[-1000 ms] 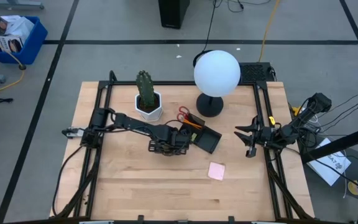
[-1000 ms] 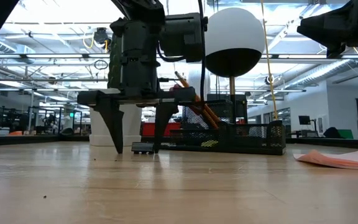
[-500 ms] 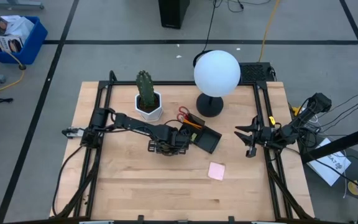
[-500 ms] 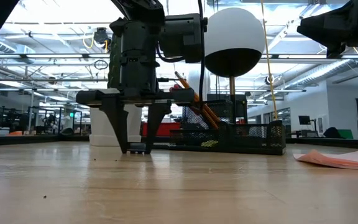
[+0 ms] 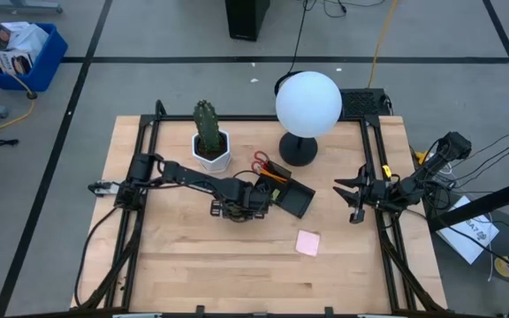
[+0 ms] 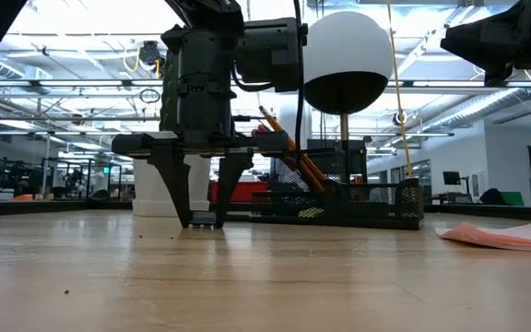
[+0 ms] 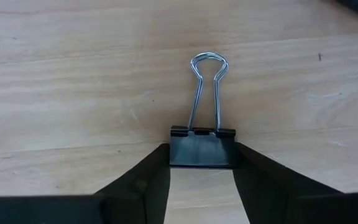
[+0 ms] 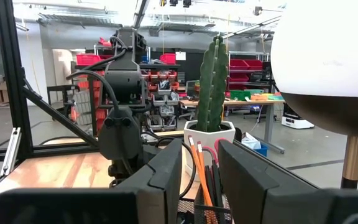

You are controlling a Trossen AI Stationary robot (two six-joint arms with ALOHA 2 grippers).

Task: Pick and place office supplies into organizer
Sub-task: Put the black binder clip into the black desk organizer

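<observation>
Left wrist view showed one black binder clip (image 7: 202, 147) lying on the wooden table (image 7: 73, 93), the left gripper (image 7: 202, 180) clamped on its body, just beside the organizer (image 5: 292, 196); two orange pencils (image 6: 289, 148) and one pair of red scissors (image 5: 261, 162) stood in that tray. One pink sticky pad (image 5: 307, 243) lay nearer the front edge; the right gripper (image 5: 347, 201) hung at the table's right side, its fingers (image 8: 166, 177) a little apart, holding nothing.

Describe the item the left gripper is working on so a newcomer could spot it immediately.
Start at the white globe lamp, then drop to the black organizer in front of it. Just left of that, the left gripper is shut on a binder clip lying on the table: black body, silver wire handles.
</observation>
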